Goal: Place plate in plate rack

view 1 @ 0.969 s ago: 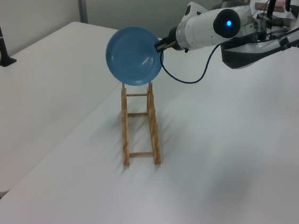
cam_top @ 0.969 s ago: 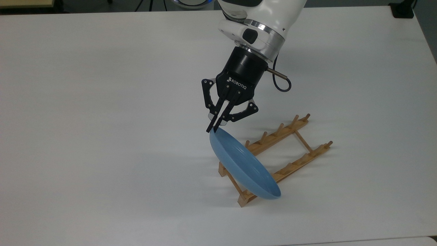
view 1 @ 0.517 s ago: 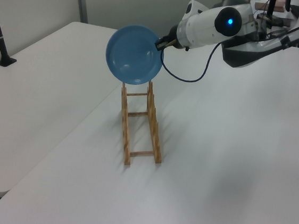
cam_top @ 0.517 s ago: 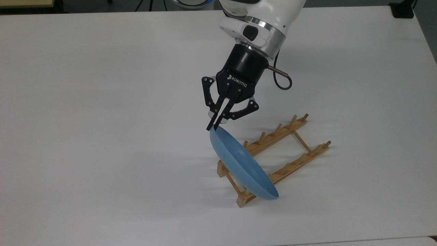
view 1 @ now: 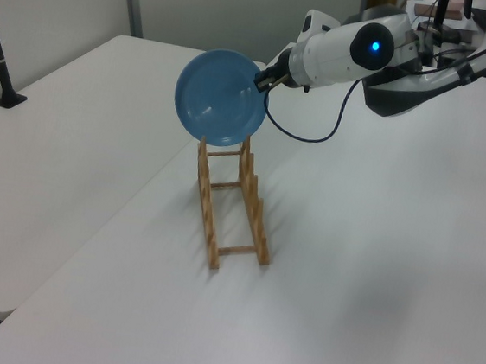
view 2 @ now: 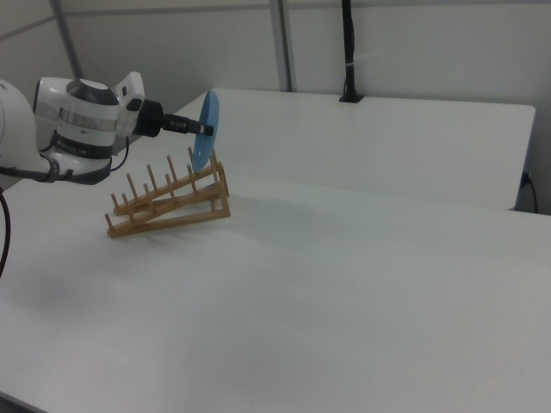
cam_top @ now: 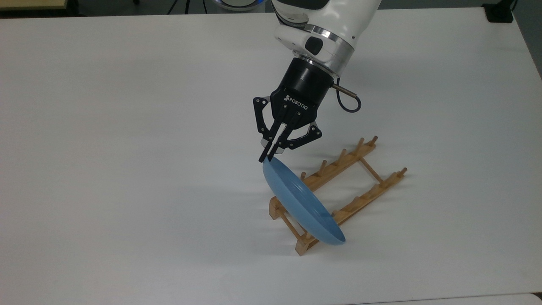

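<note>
My gripper [cam_top: 266,159] is shut on the upper rim of the light blue plate [cam_top: 302,203] and holds it on edge, tilted. The plate's lower rim is down at the lower-left end of the light-wood plate rack [cam_top: 353,159] in the top view, over both rails; whether it sits between pegs is hidden. From the left view, the plate [view 1: 221,97] faces the camera above the rack's [view 1: 236,207] far end, with the gripper [view 1: 263,78] at its right rim. Edge-on in the right view, the plate [view 2: 207,129] stands over the rack's [view 2: 168,202] right end, the gripper [view 2: 205,128] on its rim.
The rack lies on a wide white table [cam_top: 127,169]. A black post [view 1: 0,78] is clamped at the table's far left in the left view, and the same post [view 2: 349,60] stands at the back in the right view.
The gripper and plate have barely moved, and the plate's tilt looks the same. The rack's far end has swung slightly upward in the top view.
</note>
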{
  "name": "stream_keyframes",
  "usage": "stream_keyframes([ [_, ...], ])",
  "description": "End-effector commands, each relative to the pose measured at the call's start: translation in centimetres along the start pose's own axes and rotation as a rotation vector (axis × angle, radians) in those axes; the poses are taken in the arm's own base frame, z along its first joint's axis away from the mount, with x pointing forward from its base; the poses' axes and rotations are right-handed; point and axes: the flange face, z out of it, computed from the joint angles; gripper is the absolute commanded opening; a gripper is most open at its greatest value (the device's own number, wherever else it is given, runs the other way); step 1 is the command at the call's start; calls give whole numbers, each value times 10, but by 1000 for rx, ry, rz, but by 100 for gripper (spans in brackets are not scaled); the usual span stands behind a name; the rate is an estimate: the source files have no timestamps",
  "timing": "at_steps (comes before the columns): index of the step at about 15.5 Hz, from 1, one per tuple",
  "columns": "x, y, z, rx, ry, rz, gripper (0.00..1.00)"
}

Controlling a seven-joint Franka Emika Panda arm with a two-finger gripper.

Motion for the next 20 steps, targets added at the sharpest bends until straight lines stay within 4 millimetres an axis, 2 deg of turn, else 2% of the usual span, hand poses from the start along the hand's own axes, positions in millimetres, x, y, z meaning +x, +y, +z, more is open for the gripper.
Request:
stream_keyframes([
  [1, -16, -8, -6, -22, -2, -27, 3],
  [2, -16, -9, -6, -22, -2, -27, 4],
  [3, -18, -11, -6, -21, -4, -29, 24],
  [4, -18, -11, -6, -21, -6, -26, 65],
  [5, -18, -11, -6, -21, -6, -21, 75],
  [6, -17, -10, -6, -22, -5, -8, 94],
  [7, -17, -10, -6, -22, -4, -5, 100],
  [9, -17, -11, -6, -22, -5, -3, 100],
  [12, -4, -5, -12, -20, 4, 26, 100],
  [15, 24, 10, -32, -3, -22, 132, 100],
  [16, 38, 19, -45, 13, -56, 201, 100],
  [20, 65, 42, -69, 34, -156, 319, 100],
])
